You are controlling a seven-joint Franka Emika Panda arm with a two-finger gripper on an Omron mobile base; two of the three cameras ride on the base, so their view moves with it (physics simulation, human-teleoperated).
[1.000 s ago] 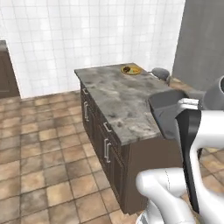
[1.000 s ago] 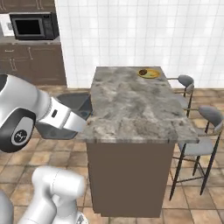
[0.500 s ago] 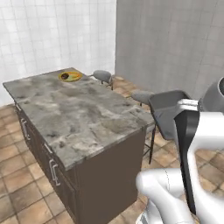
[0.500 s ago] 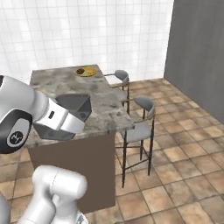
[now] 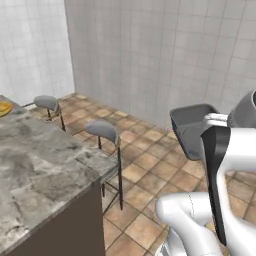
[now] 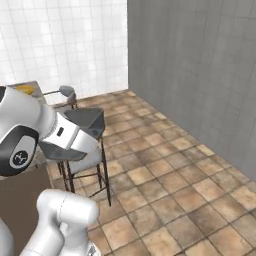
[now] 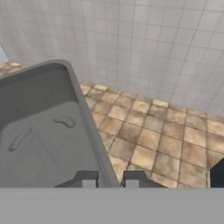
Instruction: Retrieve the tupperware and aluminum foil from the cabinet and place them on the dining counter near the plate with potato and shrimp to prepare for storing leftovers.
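Observation:
My gripper is shut on the rim of the tupperware, a grey lidless tub with one finger inside the wall and one outside. The tub is carried in the air in front of the hand, above the tiled floor and right of the dining counter. In the right base view the tub hangs over a stool. A sliver of the yellow plate lies at the counter's far end, also visible as a yellow patch, the plate. What lies on it is too small to tell. The aluminum foil and the cabinet are out of view.
Two grey stools stand along the counter's right side, and one stool is just below the carried tub. A grey wall and a white tiled wall bound the brown tile floor.
The whole picture has swung: the base has turned, so the counter has slid to the left edge and the grey wall has come into view. The tub stays in the shut gripper.

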